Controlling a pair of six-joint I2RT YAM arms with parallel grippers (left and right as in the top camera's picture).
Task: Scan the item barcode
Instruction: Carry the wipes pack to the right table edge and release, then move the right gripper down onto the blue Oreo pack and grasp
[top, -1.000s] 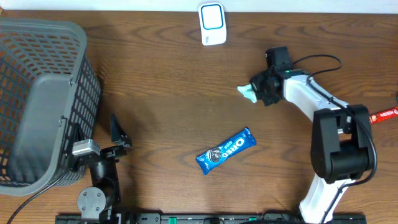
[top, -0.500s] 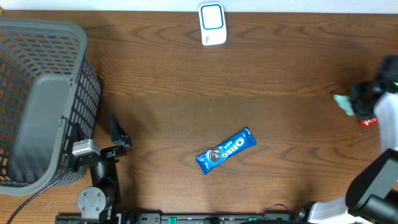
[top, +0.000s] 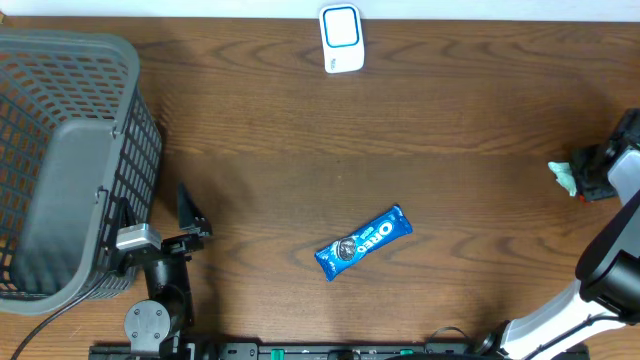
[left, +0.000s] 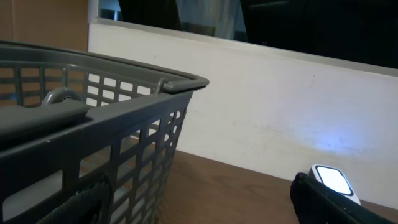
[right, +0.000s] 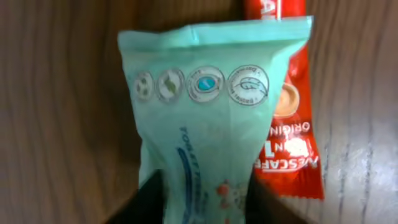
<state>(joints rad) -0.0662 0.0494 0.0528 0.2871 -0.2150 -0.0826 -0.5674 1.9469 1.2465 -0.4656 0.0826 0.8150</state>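
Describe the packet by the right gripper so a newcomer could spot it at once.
Look at the table's right edge, where the right gripper sits. The packet is at its tip, overlapping a red Nescafe sachet. It is the pale mint-green one with four round icons under its top seal.

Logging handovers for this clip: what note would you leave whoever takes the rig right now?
Left gripper: open, empty, parked by the basket.
Right gripper: at the right edge of the table, green packet between its fingers; grip unclear.
The packet overlaps a red Nescafe sachet.
Scanner at the far edge; Oreo pack mid-table, untouched.
Left to do: probably scan the Oreo pack.
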